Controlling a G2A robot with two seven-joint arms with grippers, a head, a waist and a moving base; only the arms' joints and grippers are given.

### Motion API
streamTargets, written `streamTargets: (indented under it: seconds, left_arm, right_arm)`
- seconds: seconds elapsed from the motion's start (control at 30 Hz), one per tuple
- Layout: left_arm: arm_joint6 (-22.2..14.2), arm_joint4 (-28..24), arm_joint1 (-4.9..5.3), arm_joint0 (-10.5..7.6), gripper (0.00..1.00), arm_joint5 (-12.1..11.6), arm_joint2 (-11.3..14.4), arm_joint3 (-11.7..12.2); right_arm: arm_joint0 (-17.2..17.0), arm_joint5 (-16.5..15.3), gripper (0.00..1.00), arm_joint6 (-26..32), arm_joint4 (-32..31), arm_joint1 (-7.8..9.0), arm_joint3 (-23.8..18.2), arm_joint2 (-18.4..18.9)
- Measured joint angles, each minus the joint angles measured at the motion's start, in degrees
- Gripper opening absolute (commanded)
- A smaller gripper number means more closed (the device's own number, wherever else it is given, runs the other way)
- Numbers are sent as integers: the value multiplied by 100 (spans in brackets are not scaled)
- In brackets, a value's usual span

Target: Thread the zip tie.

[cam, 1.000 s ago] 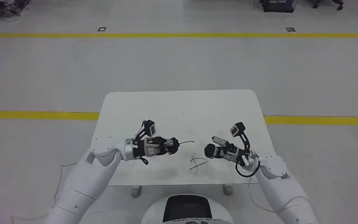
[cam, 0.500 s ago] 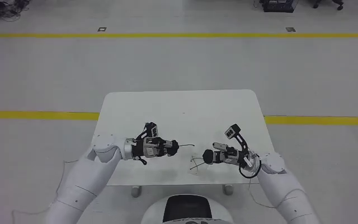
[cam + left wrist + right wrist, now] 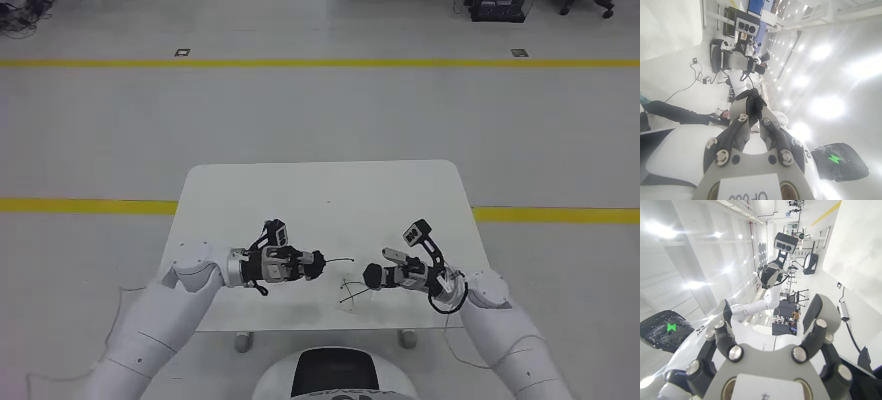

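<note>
We log left claw (image 3: 319, 264) pinched shut on the zip tie (image 3: 338, 261), whose free end points toward the right claw | right claw (image 3: 368, 277) spread wide, gripping nothing, near the worktop's (image 3: 400, 190) front edge | loose black ties (image 3: 352, 293) lie on the worktop, just beside the right claw.
</note>
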Motion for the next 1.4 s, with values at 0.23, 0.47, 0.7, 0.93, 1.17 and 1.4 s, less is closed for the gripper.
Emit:
streamTargets:
  seconds: [0.23, 0.47, 0.7, 0.93, 1.17, 1.4]
  left_arm:
    - [-46, -126, 2, -97, 0, -9, 122, 102]
    - [25, -197, -4, -160, 0, -53, 261, 165]
    - [175, -294, -31, -204, 0, -165, 435, 182]
    - [317, -339, -42, -233, 0, -431, 515, 175]
    - [351, -329, -42, -230, 0, -484, 511, 173]
    - [506, -213, -48, -194, 0, -637, 600, 76]
  right_arm:
    - [196, -30, 100, 199, 312, -24, 341, -109]
    - [238, -188, 100, 287, 539, -51, 472, -211]
    - [263, -253, 100, 263, 609, -80, 510, -327]
    - [268, -251, 100, 244, 617, -89, 539, -330]
    - [271, -251, 100, 265, 631, -88, 565, -330]
    - [223, -153, 100, 20, 557, -82, 416, -343]
